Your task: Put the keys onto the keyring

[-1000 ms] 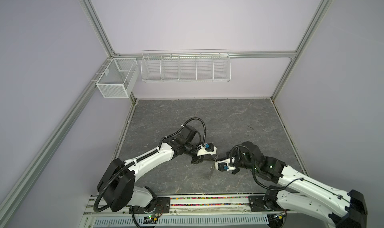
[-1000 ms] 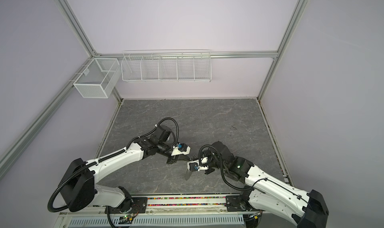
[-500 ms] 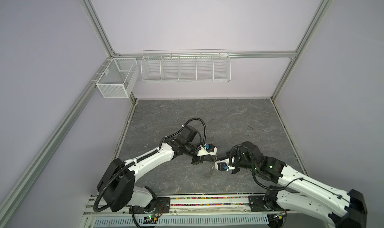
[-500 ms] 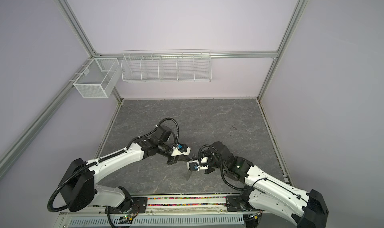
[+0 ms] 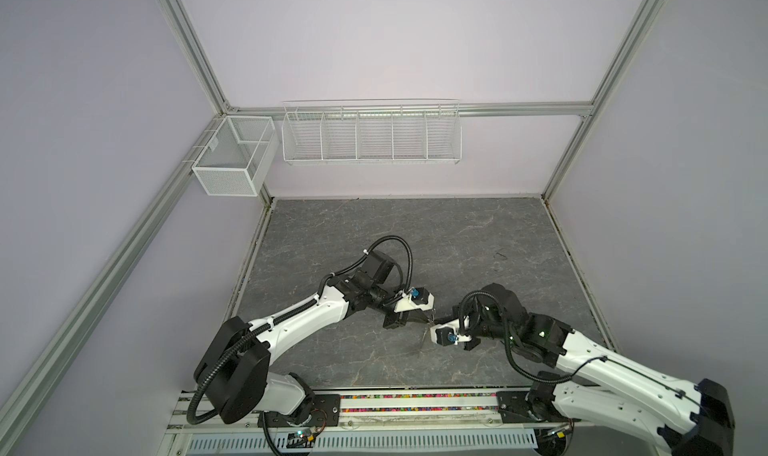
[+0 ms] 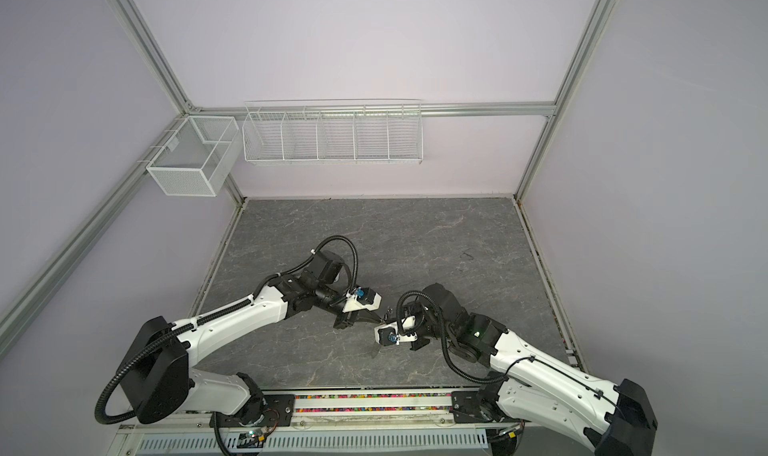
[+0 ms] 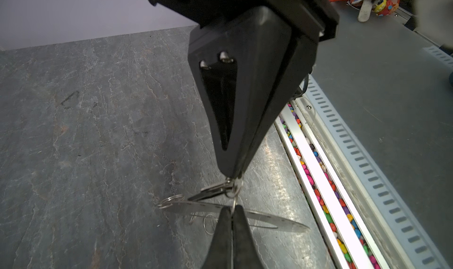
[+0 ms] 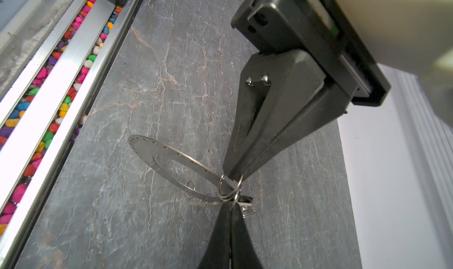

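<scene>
Hardly anything is found shifted over the last second: only the hanging keyring [image 8: 144, 145] is seen thinner, more edge-on, from above. Nearest, the left pincer [image 7: 232, 210] and right pincer [image 8: 230, 208] are pressed shut tip to tip on a small split ring [image 8: 226, 196], from which a silver key [image 7: 210, 190] and the keyring are hung over the counter [image 5: 374, 233]. Farther back, a mesh basket [image 5: 232, 158] and a divided wire rack [image 5: 370, 131] are mounted on the wall
</scene>
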You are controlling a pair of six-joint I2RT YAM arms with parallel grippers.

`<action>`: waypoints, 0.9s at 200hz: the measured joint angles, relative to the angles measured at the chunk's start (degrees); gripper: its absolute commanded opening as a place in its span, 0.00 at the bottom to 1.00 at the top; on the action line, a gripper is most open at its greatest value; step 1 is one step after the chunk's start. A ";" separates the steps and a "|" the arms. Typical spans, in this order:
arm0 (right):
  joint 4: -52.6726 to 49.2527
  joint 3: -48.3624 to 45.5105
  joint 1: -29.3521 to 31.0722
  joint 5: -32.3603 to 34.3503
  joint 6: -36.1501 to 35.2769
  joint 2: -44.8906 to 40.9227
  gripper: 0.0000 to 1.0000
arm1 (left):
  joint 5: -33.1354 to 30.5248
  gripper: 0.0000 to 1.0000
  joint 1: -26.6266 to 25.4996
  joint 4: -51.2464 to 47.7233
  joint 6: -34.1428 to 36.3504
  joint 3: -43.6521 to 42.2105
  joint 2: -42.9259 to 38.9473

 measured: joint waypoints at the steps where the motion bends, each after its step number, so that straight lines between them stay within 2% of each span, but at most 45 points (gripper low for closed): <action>1: -0.02 0.00 0.02 0.00 0.00 -0.02 0.07 | 0.00 0.00 0.00 0.00 0.00 0.00 0.00; 105: -1.92 0.00 0.07 0.42 -0.46 -0.87 0.07 | -0.22 0.00 -0.31 0.33 0.00 0.00 -0.52; 180: -1.81 0.00 0.28 2.86 -4.33 -0.90 0.07 | -0.20 0.00 -0.31 0.87 -0.74 0.00 -1.20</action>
